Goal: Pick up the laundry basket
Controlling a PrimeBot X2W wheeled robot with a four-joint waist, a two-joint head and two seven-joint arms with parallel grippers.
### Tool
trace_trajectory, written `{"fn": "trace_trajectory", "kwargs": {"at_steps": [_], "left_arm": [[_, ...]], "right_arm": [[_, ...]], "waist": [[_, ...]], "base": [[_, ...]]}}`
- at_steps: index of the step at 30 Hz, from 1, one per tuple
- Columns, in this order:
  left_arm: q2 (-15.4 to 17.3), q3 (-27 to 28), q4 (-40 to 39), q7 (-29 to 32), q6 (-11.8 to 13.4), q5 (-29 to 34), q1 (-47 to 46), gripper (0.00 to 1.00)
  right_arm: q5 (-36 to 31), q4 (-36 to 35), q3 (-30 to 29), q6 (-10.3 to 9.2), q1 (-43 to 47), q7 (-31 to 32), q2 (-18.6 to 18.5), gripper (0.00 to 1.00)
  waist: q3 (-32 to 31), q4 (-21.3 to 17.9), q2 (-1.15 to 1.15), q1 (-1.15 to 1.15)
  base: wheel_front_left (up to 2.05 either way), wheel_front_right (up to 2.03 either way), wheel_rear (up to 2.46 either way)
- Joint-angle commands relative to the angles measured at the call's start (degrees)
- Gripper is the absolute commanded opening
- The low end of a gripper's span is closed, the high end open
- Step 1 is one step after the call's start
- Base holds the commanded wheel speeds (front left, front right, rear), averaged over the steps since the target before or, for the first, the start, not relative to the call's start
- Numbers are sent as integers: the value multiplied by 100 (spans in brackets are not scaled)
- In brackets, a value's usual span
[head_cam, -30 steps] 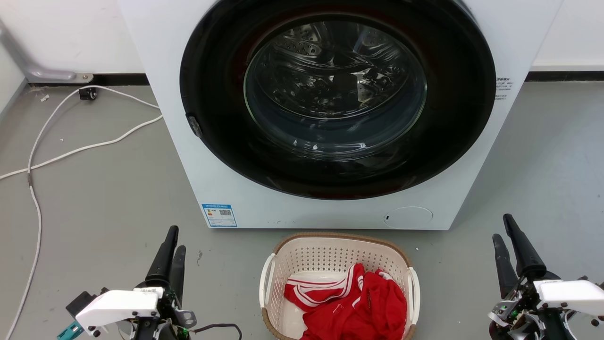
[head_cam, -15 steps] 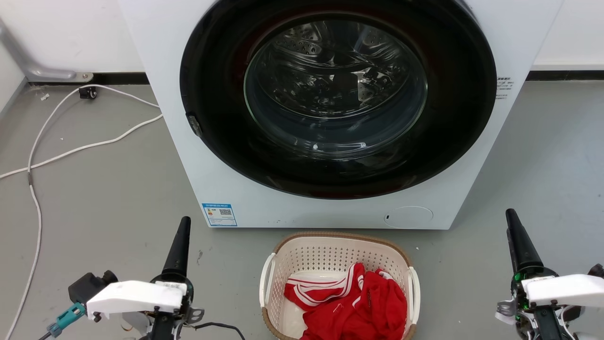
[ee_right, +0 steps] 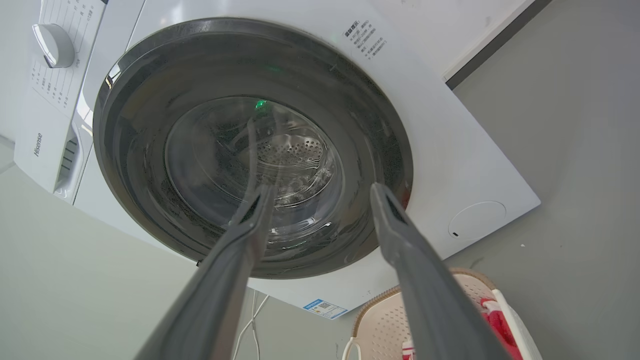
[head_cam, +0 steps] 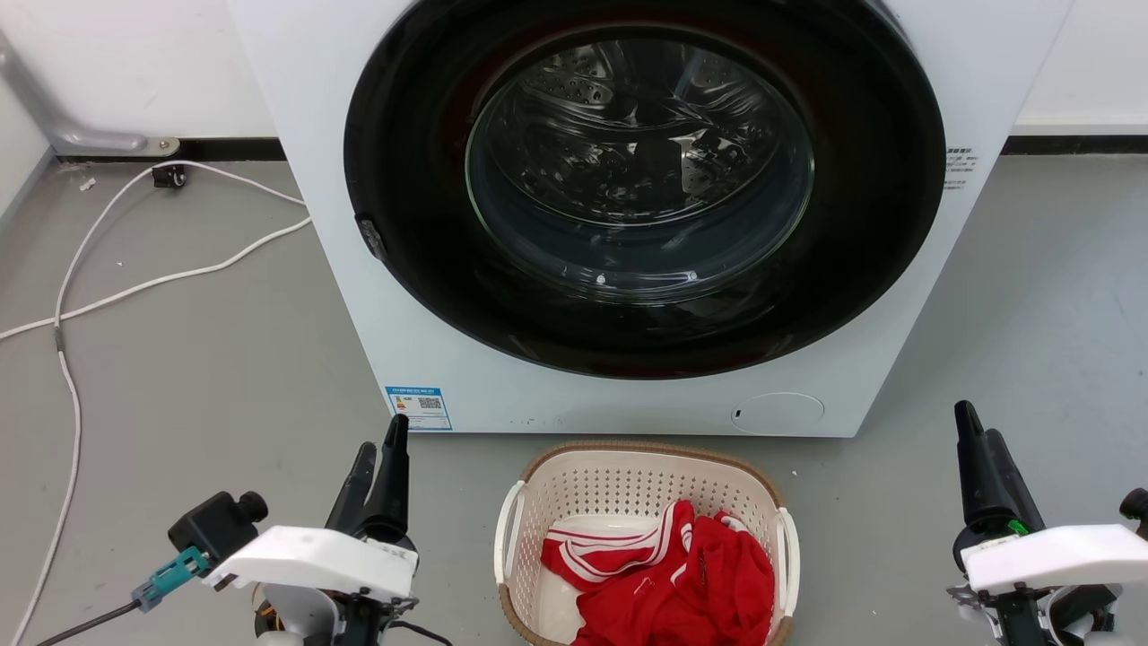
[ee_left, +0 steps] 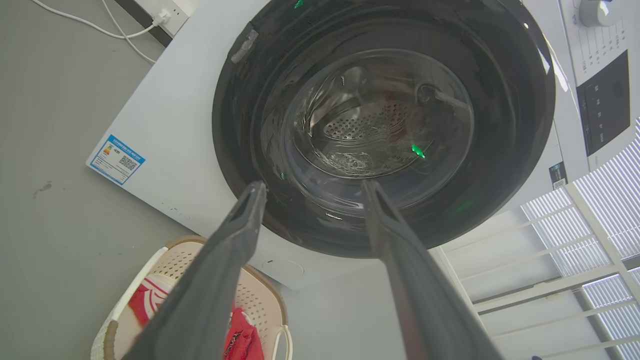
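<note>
The laundry basket point(head_cam: 628, 484) is sitting on the grey floor point(head_cam: 224, 377) just in front of the washing machine point(head_cam: 296, 90), between the robot's two arms, with a red garment point(head_cam: 708, 574) trimmed in white lying crumpled inside it. The left gripper point(head_cam: 381, 437) is hovering near the basket's left side, close to but apart from the left handle point(head_cam: 504, 529). The right gripper point(head_cam: 978, 423) is hanging well apart from the right handle point(head_cam: 789, 538), out over bare floor. Both are pointing toward the machine rather than down at the basket. In the wrist views each gripper's two dark fingers point(ee_left: 225, 260) are standing spread, with a clear gap between them and nothing inside — both jaws are released and carrying nothing. The basket is showing at a lower corner of each wrist view, behind one of the fingers and visible on both sides of it.

By the look of it, the task is barely getting under way: no contact is being made, no handle is being gripped, and the basket is resting flat on the floor. Everything of substance appears to be waiting — bringing each gripper in to a handle or the brown rim point(head_cam: 646, 446), closing on it, and lifting both sides level so the garment is not tipping out.
</note>
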Motion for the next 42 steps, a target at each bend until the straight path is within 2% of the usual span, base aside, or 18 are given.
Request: {"fn": "trace_trajectory", "kwargs": {"at_steps": [1, 19, 42], "left_arm": [[21, -70, -95, -75, 25, 330, -122, 100], [101, -491, -98, -399, 241, 1982, -138, 100], [257, -961, -120, -739, 575, 3454, -204, 100]], "right_arm": [[-340, -110, -10, 1, -37, -51, -5, 100], [-2218, -342, 110, 1, 98, -96, 4, 100], [-3796, -607, 166, 1, 261, -6, 13, 100]], "waist": [[-2, 2, 0, 0], [6, 27, 0, 0], [17, 52, 0, 0]], "base": [[0, 0, 0], [0, 0, 0], [0, 0, 0]]}}
